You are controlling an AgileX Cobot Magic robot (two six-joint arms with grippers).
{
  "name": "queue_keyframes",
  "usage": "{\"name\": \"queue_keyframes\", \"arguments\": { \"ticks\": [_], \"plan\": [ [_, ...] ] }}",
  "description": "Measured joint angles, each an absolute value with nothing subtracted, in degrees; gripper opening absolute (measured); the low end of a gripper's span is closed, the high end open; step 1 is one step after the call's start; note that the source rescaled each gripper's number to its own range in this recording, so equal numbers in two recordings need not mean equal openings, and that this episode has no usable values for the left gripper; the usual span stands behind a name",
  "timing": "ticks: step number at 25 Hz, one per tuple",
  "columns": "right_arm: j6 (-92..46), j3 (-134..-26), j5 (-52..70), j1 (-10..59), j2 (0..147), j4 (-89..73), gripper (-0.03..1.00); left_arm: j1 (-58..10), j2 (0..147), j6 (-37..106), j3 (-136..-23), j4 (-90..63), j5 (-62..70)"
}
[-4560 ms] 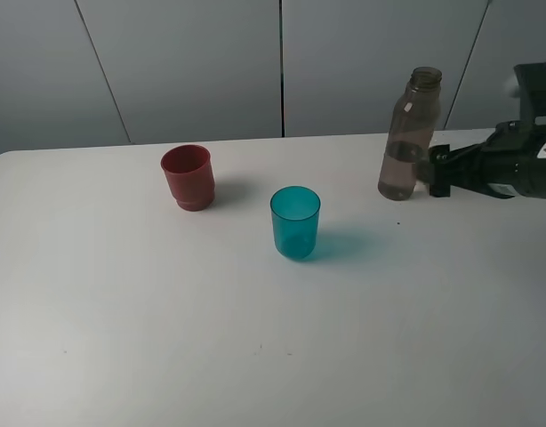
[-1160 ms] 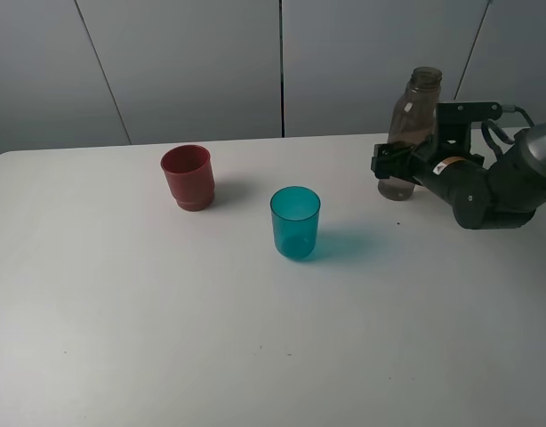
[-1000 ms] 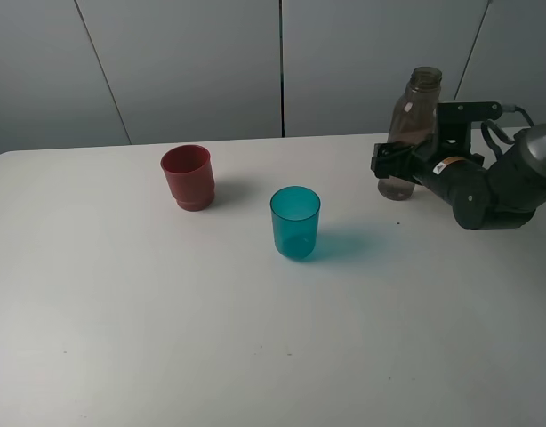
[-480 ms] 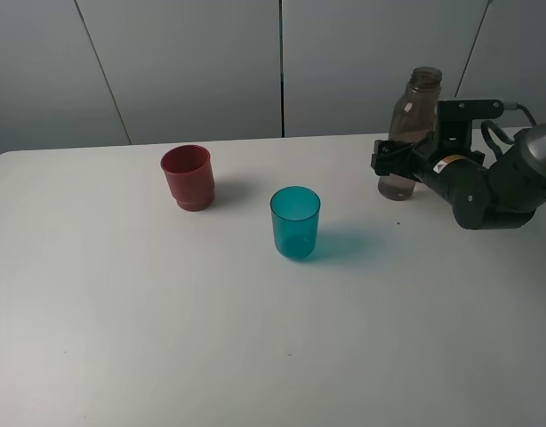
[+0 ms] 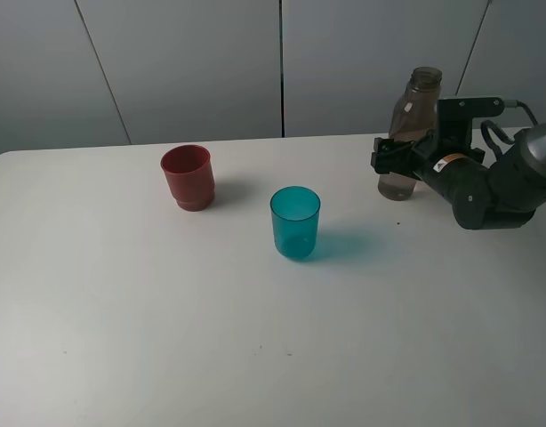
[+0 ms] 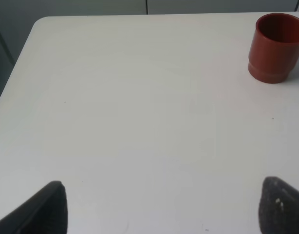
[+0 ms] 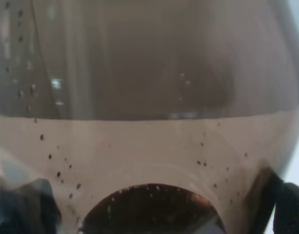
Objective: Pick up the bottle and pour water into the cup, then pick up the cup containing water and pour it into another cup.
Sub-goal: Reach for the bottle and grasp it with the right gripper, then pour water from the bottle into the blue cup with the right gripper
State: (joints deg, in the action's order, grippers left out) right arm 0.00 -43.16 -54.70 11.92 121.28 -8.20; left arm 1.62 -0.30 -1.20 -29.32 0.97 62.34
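The smoky grey-brown bottle (image 5: 417,100) stands upright at the back right of the white table (image 5: 166,338), with some water in its base. My right gripper (image 5: 395,163) is open, one finger on each side of the bottle's lower half. In the right wrist view the bottle (image 7: 149,97) fills the picture, and the dark fingertips (image 7: 23,207) show at the edges. The teal cup (image 5: 295,222) stands mid-table. The red cup (image 5: 188,176) stands to its back left. My left gripper (image 6: 164,207) is open over bare table, well short of the red cup (image 6: 276,48).
Grey wall panels (image 5: 193,62) run close behind the table's back edge. The table's left edge (image 6: 13,73) shows in the left wrist view. The left arm is outside the exterior view.
Several seconds ago the right gripper was right of the bottle; now it straddles it. Over the last second it only crept slightly further on. The bottle and both cups have not moved.
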Motion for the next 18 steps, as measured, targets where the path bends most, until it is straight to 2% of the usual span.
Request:
{"name": "queue_keyframes", "arguments": {
  "ticks": [4, 5, 6, 7, 8, 9, 18],
  "plan": [
    [0.0, -43.2, -54.7, 11.9, 121.3, -8.2, 0.99, 1.6, -0.3, -1.2, -29.3, 1.0, 62.3],
    [0.0, -43.2, -54.7, 11.9, 121.3, -8.2, 0.93, 1.6, -0.3, -1.2, -29.3, 1.0, 62.3],
    [0.0, -43.2, -54.7, 11.9, 121.3, -8.2, 0.74, 1.6, -0.3, -1.2, -29.3, 1.0, 62.3],
    [-0.3, -43.2, -54.7, 11.9, 121.3, -8.2, 0.47, 1.6, -0.3, -1.2, -29.3, 1.0, 62.3],
    [-0.3, -43.2, -54.7, 11.9, 121.3, -8.1, 0.0, 1.6, -0.3, -1.2, -29.3, 1.0, 62.3],
    [-0.4, -43.2, -54.7, 11.9, 121.3, -8.1, 0.07, 1.6, -0.3, -1.2, -29.3, 1.0, 62.3],
    [-0.6, -43.3, -54.5, 11.9, 121.3, -7.7, 0.05, 1.6, -0.3, -1.2, -29.3, 1.0, 62.3]
  ]
}}
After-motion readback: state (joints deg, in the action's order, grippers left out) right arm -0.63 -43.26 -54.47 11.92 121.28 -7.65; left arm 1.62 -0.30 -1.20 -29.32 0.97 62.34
